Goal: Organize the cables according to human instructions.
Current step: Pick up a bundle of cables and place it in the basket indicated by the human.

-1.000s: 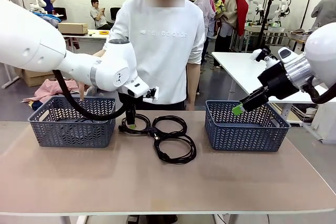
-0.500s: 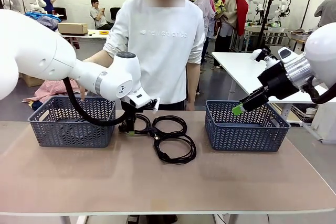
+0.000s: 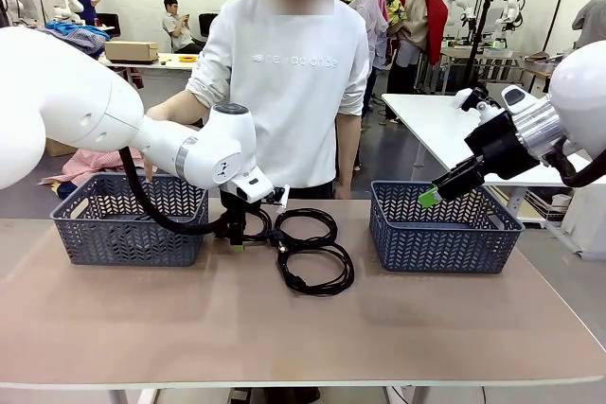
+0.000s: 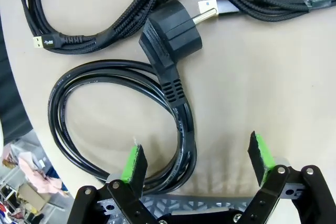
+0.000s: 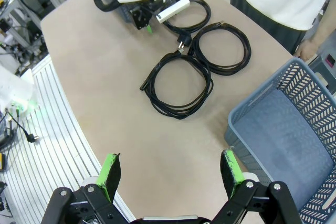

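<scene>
Cables (image 3: pixel 317 270), thin black cords in three round coils, flat on tan bench (image 3: pixel 189 328) just right of blue-grey plastic lattice basket (image 3: pixel 128 231). Left hand (image 3: pixel 235 236) low over coil nearest that basket, fingers apart, clamping nothing. Right hand (image 3: pixel 428 198) raised well right of basket, fingers apart, empty.

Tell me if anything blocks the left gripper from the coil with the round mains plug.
Nothing visible does. The left gripper hangs open right over the coil, one side of its loop between the jaws. The braided cables lie beyond the plug, clear of the jaws.
</scene>
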Motion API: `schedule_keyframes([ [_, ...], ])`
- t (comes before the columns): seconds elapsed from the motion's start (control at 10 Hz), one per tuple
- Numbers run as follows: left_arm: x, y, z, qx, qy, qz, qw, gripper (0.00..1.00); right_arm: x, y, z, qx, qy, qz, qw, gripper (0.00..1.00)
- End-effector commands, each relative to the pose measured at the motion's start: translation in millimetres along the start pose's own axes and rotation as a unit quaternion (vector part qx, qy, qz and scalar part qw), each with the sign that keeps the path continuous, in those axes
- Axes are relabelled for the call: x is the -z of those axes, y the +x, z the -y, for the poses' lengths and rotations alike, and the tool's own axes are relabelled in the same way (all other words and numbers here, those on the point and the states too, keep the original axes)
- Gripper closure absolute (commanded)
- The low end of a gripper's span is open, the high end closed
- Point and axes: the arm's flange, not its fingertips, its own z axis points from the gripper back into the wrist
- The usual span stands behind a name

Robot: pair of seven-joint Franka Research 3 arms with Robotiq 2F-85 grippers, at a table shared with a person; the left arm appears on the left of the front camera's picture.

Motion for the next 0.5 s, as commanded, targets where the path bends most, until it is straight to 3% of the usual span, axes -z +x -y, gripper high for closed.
schedule_keyframes([
  [0.0, 2.1, 2.0, -8.3, -0.008, 0.003, -0.009, 1.0, 0.0, 2.3, -1.1, 3.2, -0.007, 0.01, 0.013, 1.0, 0.0],
  [0.3, 7.2, 2.9, -10.8, -0.006, -0.014, -0.016, 1.0, 0.0, 2.3, -1.1, 3.2, -0.007, 0.01, 0.013, 1.0, 0.0],
  [0.4, 8.4, 3.2, -11.2, -0.002, -0.018, -0.019, 1.0, 0.14, 2.3, -1.1, 3.2, -0.007, 0.01, 0.013, 1.0, 0.0],
])
